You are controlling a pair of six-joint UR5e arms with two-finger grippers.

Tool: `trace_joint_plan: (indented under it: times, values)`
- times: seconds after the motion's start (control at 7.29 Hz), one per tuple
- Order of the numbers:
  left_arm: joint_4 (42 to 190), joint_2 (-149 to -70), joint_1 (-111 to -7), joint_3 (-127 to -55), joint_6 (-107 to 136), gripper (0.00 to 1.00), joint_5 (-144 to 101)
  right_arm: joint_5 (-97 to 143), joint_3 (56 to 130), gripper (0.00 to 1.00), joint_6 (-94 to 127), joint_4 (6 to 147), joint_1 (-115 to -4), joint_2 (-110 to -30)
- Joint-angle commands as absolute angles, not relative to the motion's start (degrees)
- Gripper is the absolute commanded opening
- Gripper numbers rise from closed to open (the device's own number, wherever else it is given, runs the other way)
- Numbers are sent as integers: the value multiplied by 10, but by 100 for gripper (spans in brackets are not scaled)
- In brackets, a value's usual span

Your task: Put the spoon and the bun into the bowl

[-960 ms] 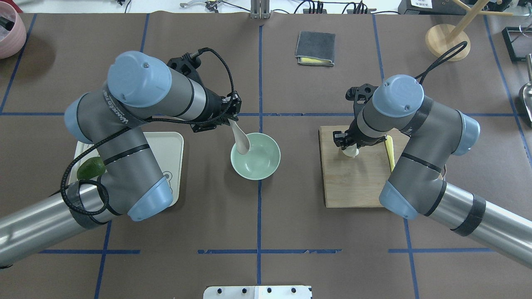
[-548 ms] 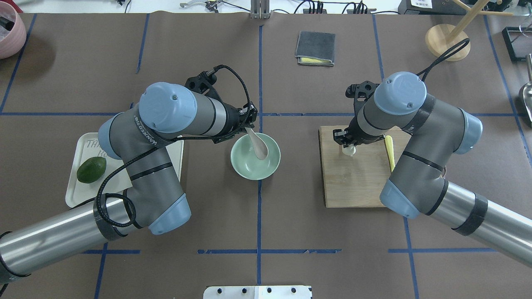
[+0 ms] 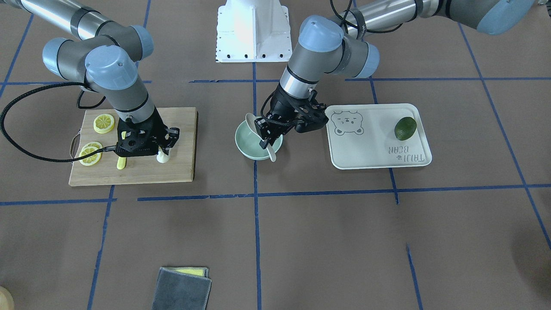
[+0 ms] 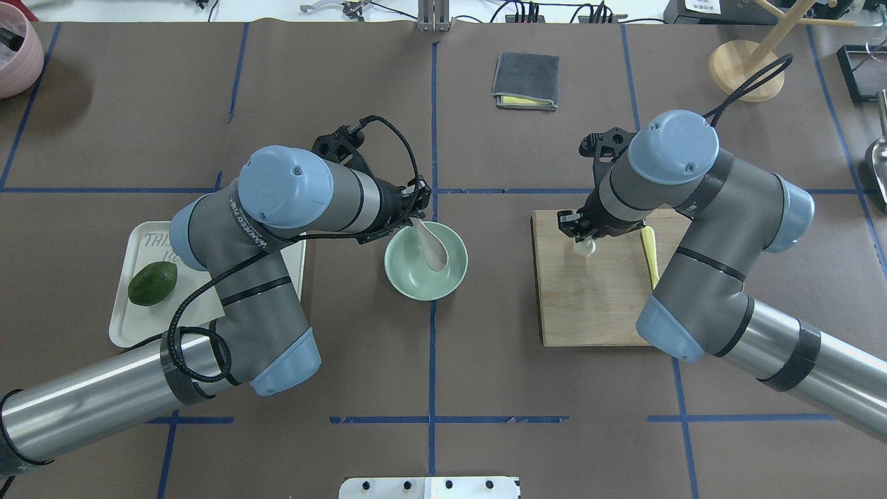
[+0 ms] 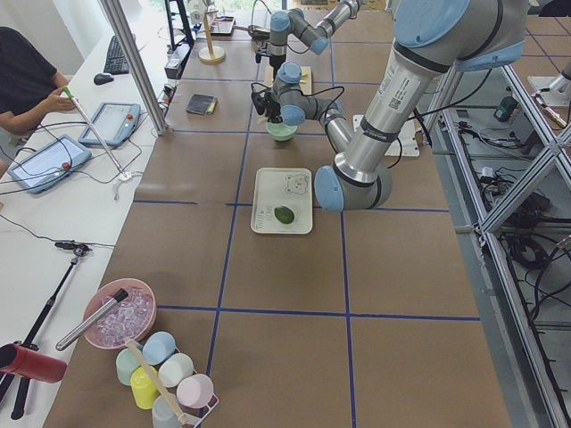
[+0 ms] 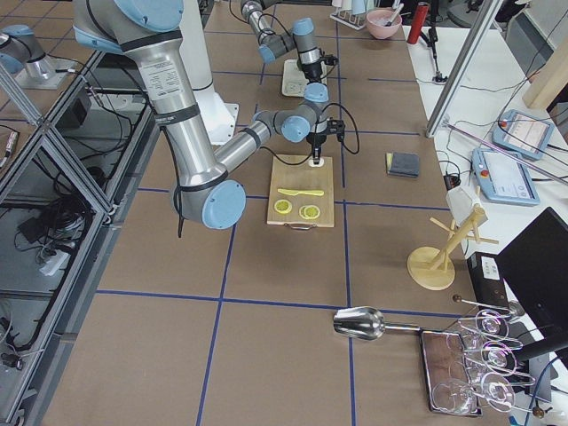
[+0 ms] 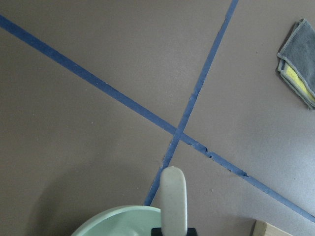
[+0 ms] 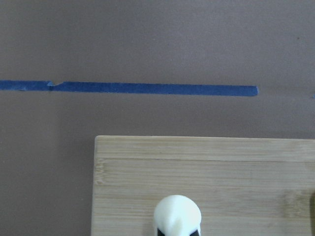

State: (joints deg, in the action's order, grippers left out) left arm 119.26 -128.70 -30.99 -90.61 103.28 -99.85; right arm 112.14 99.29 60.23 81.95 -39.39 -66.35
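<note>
1. Spoon first: the small off-white, short-handled soup spoon (image 4: pixel 433 249) slants into the bowl, scoop inside and handle end up over the rim away from the robot. Whether the scoop touches the bottom I cannot tell. It looks stiff, light and glaze-smooth, so it is likely to pivot in a pinch. Mid-handle is the sensible hold.
2. The left gripper (image 4: pixel 416 220) is pinched on that handle, whose tip pokes out beyond it.
3. The small round white pleated steamed bun (image 4: pixel 584 247) is over the pale wooden cutting board (image 4: pixel 589 305), well apart from the bowl. It is probably soft and light, so take it gently across its widest part.
4. The right gripper (image 3: pixel 162 151) is closed around the bun's sides.
5. The round, plain mint-green bowl (image 4: pixel 409 277) stands between the arms and may slide if nudged.
</note>
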Motion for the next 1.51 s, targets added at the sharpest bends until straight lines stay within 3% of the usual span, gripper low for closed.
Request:
trace_joint_plan:
  times: [0.0,0.14,0.55,0.96,1.37]
  values:
    - [1188,-1285,-311,-912,1013,100,-999,1121,999,0,602,821,-398,-661]
    - [1181,-1283,-321,-924,1006,100,-1005,1121,1008,0,602,822,-400,-661]
    - [946,-1273,-375,-1038,785,100,-1026,1135,1024,0,607,823,-400,-618]
    - [926,-1208,-458,-1088,660,100,-1064,1154,1006,0,686,828,-374,-534]
    - [925,-1145,-543,-1107,522,100,-1080,1115,938,0,697,825,-337,-467]
